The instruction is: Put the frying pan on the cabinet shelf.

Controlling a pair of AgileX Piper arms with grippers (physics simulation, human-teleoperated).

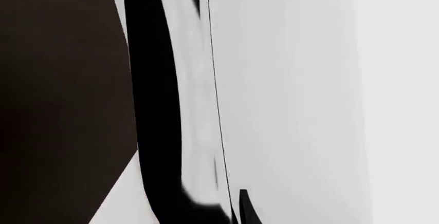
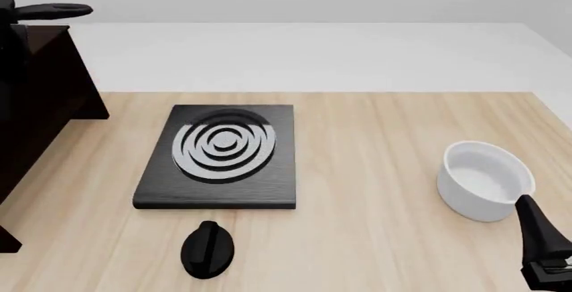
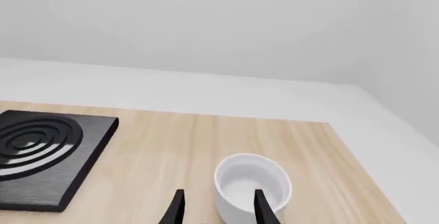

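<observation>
Frying pan: only its long black handle (image 2: 53, 11) shows in the front view, poking out level above the top of the dark cabinet (image 2: 40, 104) at the far left edge. I judge the pan is up at shelf height, but the bowl is cut off, so you cannot confirm it rests on the board.

Left wrist view: blurred close-up with a dark brown mass, a black curved strip (image 1: 154, 106) and shiny grey, probably the pan at close range. Left fingers' state: cannot tell.

Right gripper (image 3: 218, 207) hovers near the white pot (image 3: 250, 188), fingers spread apart and empty, parked clear of the work.

Stove plate (image 2: 222, 155) and black knob (image 2: 209, 250) sit on the surface (image 2: 384, 144).
</observation>
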